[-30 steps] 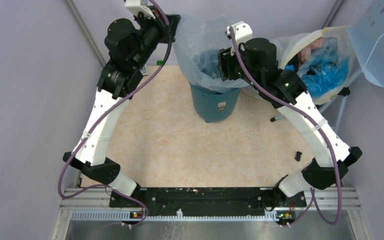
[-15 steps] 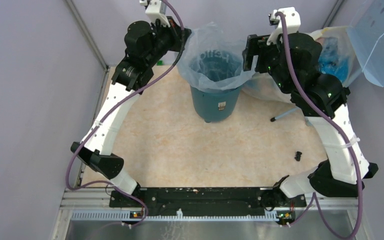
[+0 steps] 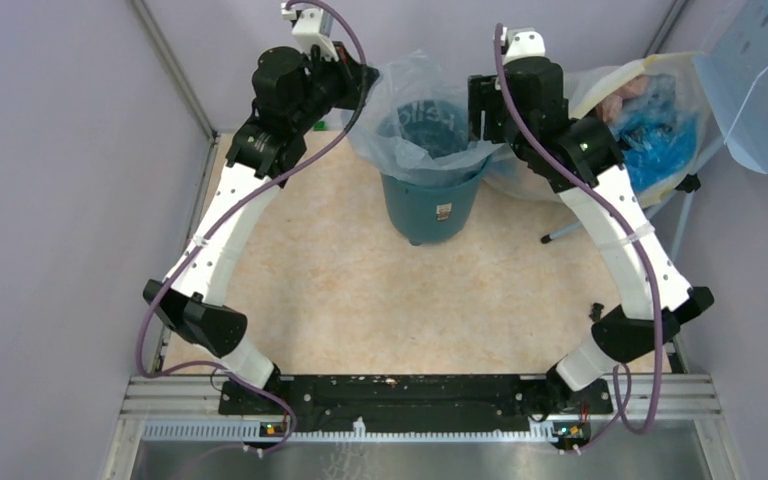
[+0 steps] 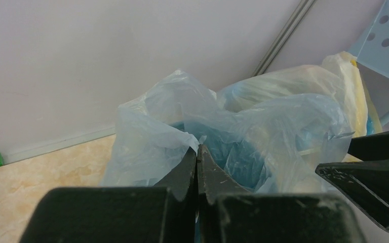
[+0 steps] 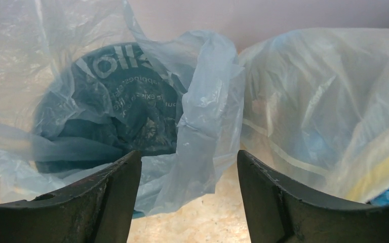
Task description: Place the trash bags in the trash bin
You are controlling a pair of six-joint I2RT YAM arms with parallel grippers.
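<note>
Left gripper (image 4: 197, 159) is clenched on the left rim of the thin, crinkly pale blue translucent plastic bag (image 4: 152, 136); don't slacken it. The bag sits in the round teal-green plastic bin (image 3: 430, 207), with its top flaring above the lip. Right gripper (image 5: 188, 157) hangs spread and empty by the right fold. Pinch that fold only, clear of the cloudy-white sack (image 5: 314, 96), then draw it down over the lip.
</note>
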